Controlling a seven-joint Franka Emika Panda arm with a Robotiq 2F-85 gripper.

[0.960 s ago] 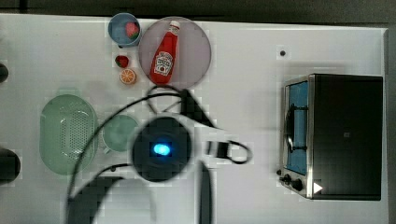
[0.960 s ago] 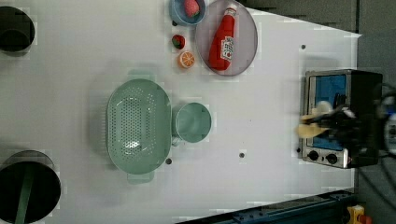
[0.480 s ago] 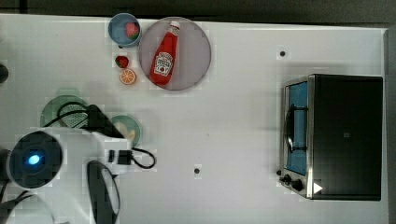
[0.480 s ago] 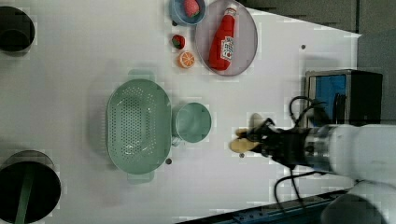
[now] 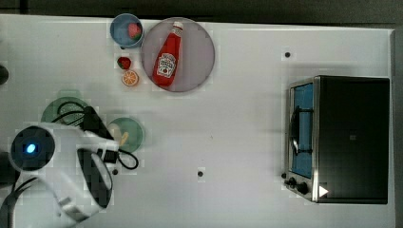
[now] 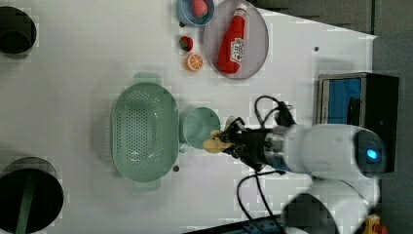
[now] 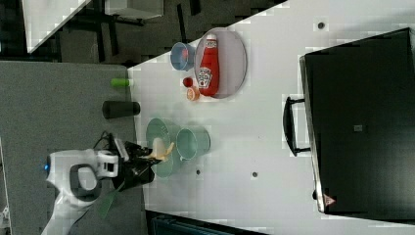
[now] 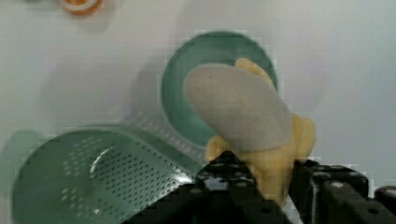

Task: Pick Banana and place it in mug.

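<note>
The pale yellow banana (image 8: 261,140) is half-peeled, with its pale flesh sticking out of yellow peel flaps, and my gripper (image 8: 270,179) is shut on its lower part. It hangs over the near rim of the round mint-green mug (image 8: 201,60), which stands upright. In the left view the banana (image 6: 215,144) overlaps the mug (image 6: 197,126) at the left view's right edge of the mug, with the gripper (image 6: 229,141) just behind it. In the top view the banana (image 5: 122,137) shows over the mug (image 5: 135,130). The right view has the banana (image 7: 161,147) beside the mug (image 7: 193,142).
The oval perforated green basket (image 6: 143,129) touches the mug on the left view's left. Further off are an orange slice (image 6: 194,62), a strawberry (image 6: 185,43), a blue bowl (image 6: 196,10) and a ketchup bottle (image 6: 234,41) on a grey plate (image 6: 255,58). A toaster oven (image 6: 358,114) stands behind the arm.
The arm has carried the banana from in front of the toaster oven across the table to the mug; the banana now hangs over the mug's rim.
</note>
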